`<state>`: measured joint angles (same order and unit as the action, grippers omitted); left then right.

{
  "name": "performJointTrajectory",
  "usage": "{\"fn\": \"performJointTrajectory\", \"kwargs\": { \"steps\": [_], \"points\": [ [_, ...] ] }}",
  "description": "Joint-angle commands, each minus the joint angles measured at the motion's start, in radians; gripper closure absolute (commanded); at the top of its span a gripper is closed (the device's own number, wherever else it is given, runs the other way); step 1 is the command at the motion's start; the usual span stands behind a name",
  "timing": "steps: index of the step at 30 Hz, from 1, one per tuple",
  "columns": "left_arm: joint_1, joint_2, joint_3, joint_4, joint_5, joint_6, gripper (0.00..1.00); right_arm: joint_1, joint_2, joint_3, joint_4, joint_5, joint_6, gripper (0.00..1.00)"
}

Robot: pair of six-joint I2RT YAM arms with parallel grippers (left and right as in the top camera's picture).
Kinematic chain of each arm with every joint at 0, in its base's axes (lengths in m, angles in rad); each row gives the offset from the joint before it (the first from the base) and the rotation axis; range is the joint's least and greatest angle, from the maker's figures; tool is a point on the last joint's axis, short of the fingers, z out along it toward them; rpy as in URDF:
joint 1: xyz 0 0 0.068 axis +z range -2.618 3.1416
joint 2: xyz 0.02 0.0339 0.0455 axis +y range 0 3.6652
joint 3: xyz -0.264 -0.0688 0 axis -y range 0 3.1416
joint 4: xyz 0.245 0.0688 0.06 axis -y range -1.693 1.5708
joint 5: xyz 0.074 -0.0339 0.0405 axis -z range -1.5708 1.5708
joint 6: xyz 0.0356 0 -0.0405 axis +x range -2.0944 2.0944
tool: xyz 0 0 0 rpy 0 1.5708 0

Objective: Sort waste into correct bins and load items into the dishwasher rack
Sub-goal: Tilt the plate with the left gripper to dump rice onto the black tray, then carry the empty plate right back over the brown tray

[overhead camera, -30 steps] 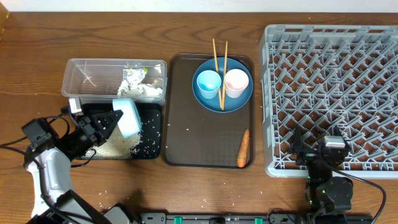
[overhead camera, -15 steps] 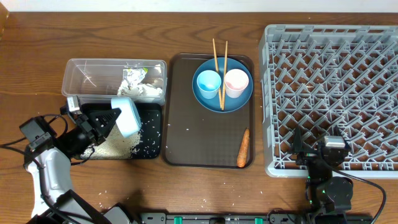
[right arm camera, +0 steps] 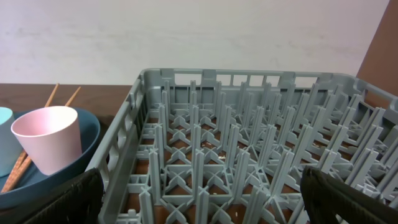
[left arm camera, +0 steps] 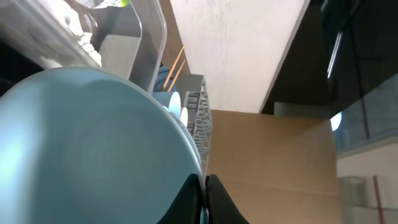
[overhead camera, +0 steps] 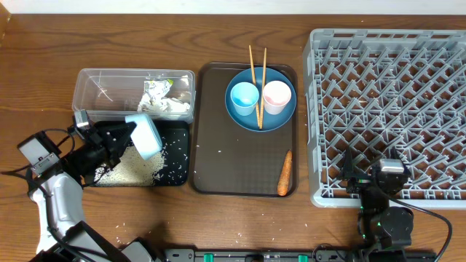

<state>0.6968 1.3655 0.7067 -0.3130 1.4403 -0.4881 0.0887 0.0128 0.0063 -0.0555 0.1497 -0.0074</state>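
Holds white-blue bowl [overhead camera: 148, 135] clamped between left gripper [overhead camera: 125, 137] fingers, tipped over black tray [overhead camera: 177, 140], apparently for emptying rice grains [overhead camera: 135, 169], with right gripper [right arm camera: 200, 186] idle, fingers apart, at near edge of dishwasher rack [overhead camera: 393, 94].

On my overhead feed I see a brown wooden table [overhead camera: 240, 218] with visible grain. A dark brown rectangular serving tray [overhead camera: 233, 164] lies flat near its middle, long sides running front to back. Behind the far edge stands a plain white wall [right arm camera: 186, 31].
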Motion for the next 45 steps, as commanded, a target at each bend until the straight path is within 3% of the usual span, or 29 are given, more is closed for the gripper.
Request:
{"fn": "performJointTrajectory", "kwargs": {
  "steps": [1, 10, 20, 34, 40, 45],
  "points": [
    [0.002, -0.033, 0.006, 0.009, 0.002, -0.101, 0.94, -0.011, -0.001, -0.001, -0.003, 0.003, 0.006, 0.01],
    [-0.093, -0.222, 0.009, 0.069, -0.187, -0.215, 0.94, -0.011, -0.001, -0.001, -0.003, 0.003, 0.006, 0.01],
    [-0.507, -0.381, 0.010, 0.084, -0.534, -0.227, 0.94, -0.011, -0.001, -0.001, -0.003, 0.003, 0.006, 0.01],
    [-1.159, -0.366, 0.011, 0.067, -1.128, -0.180, 0.94, -0.011, 0.000, -0.001, -0.004, 0.003, 0.006, 0.01],
    [-1.293, -0.288, 0.011, 0.053, -1.273, -0.125, 0.94, -0.011, 0.000, -0.001, -0.004, 0.003, 0.006, 0.01],
    [-1.345, -0.179, 0.011, 0.070, -1.304, -0.098, 0.94, -0.011, 0.000, -0.001, -0.004, 0.003, 0.006, 0.01]
  ]
}}
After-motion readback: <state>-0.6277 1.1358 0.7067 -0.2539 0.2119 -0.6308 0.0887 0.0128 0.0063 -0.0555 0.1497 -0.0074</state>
